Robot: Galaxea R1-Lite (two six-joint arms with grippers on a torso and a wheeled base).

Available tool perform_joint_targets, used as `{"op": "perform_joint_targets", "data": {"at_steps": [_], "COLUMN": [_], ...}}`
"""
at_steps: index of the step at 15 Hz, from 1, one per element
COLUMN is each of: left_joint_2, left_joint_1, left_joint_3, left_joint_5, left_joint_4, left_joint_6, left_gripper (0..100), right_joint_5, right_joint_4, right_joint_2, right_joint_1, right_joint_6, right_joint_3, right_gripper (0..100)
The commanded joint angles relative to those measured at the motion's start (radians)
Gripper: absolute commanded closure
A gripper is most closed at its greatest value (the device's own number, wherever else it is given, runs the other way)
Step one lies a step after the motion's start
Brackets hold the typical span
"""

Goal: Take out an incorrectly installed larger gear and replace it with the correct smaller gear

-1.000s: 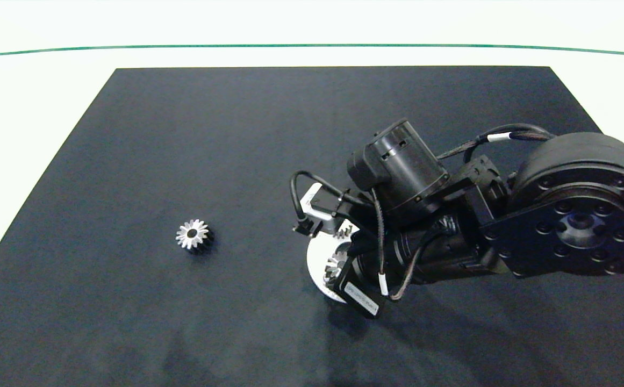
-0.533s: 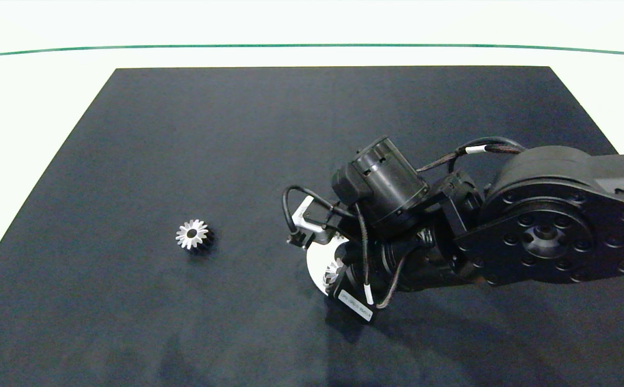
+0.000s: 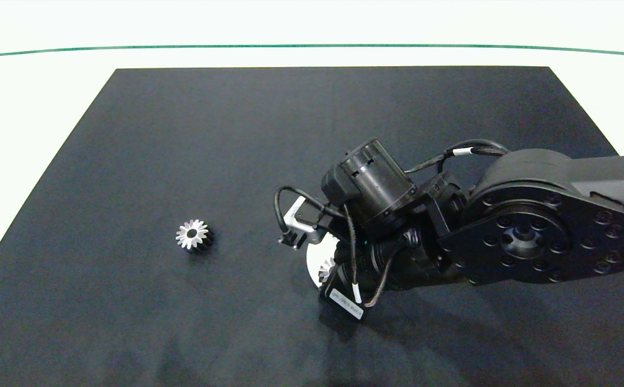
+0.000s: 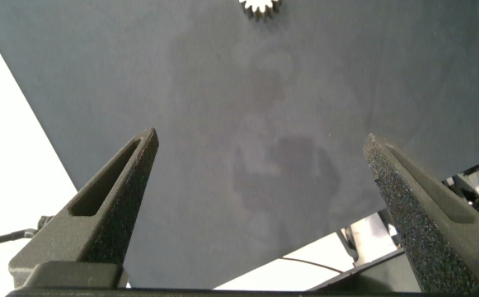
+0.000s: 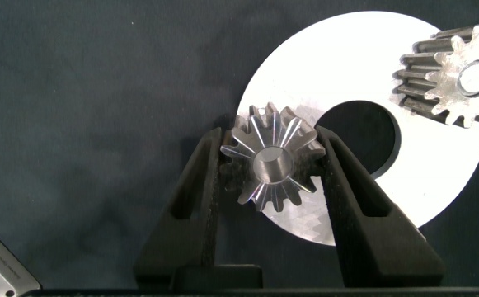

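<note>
Right gripper (image 5: 270,136) fingers closed on toothed flanks of smaller gear (image 5: 270,167), at 8 o'clock rim of white disc (image 5: 346,66). Steel: dense, rigid, slick, so grip across teeth, level. Another star-faced gear (image 3: 193,236) lies on black mat (image 3: 183,134), 9 o'clock of disc, well apart. Left gripper (image 4: 260,140) wide open, empty. Arm hides most of disc overhead; duller flat-faced gear (image 5: 457,78) cut off; any mounting peg unclear.

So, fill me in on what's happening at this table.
The right gripper is shut on a star-faced gear at the edge of the white ring disc, which also carries a duller gear. A second star-faced gear lies alone on the black mat. The left gripper hangs open over the mat, holding nothing. Which gear is the larger one isn't clear.
</note>
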Motion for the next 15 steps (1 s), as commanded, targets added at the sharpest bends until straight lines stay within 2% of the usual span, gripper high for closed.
{"op": "perform_joint_targets", "data": {"at_steps": [1, 9, 10, 15], "left_joint_2": [-0.009, -0.024, -0.026, -0.026], "left_joint_1": [-0.009, -0.016, -0.016, -0.016], "left_joint_3": [0.013, 0.033, 0.033, 0.031], "left_joint_5": [-0.001, -0.003, -0.003, -0.003], "left_joint_4": [0.004, 0.004, 0.004, 0.004], "left_joint_6": [0.002, 0.002, 0.002, 0.002], "left_gripper": [0, 0, 0, 0], "right_joint_5": [-0.001, -0.004, -0.004, -0.013], "right_joint_4": [0.003, 0.005, 0.005, 0.005], "right_joint_2": [0.022, 0.032, 0.037, 0.032], "right_joint_1": [0.008, 0.013, 0.013, 0.013], "right_joint_6": [-0.002, 0.003, 0.003, 0.004], "right_joint_3": [-0.011, -0.015, -0.017, -0.012], "right_gripper": [72, 72, 0, 0]}}
